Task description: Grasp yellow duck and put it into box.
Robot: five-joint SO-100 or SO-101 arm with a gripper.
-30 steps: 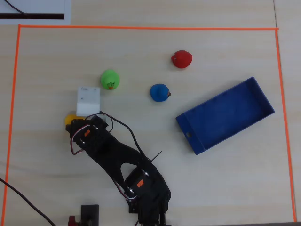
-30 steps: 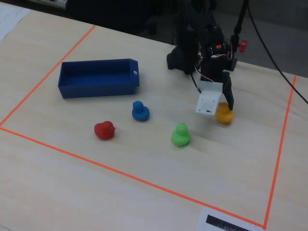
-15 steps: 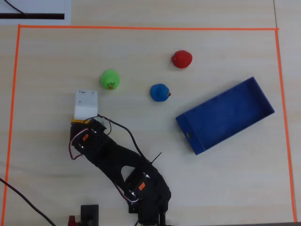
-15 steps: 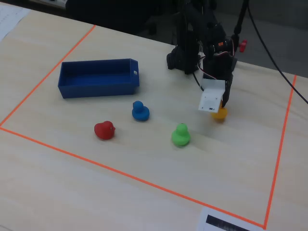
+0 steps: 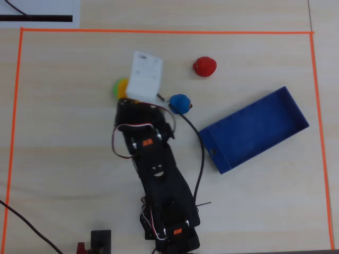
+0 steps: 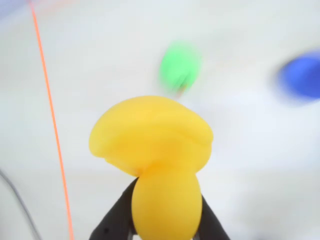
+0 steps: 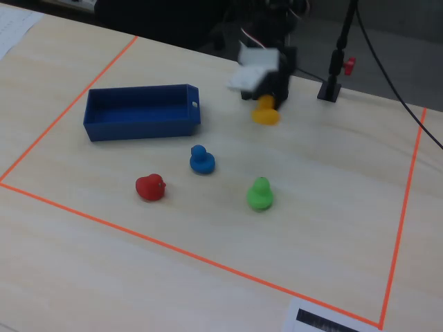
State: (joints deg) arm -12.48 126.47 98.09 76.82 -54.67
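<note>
Duck [image 6: 152, 150] riding in the pincer [image 6: 165, 220], lifted off the desk [image 7: 332, 207]

Black fingers [image 6: 112, 220] are clamping the yellow duck by its head in the wrist view, leaving the lower body free; in the fixed view it is hanging clear of the desk, so it can likely pass over the wall of the blue box [image 7: 142, 124], which is lying well apart to the left; green [image 7: 260, 194], blue [image 7: 201, 160] and red [image 7: 149, 187] ducks are sitting untouched.

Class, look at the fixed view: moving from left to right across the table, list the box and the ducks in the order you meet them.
Blue box → red duck → blue duck → green duck; the yellow duck, held in the tool, overlaps the green one's position.
</note>
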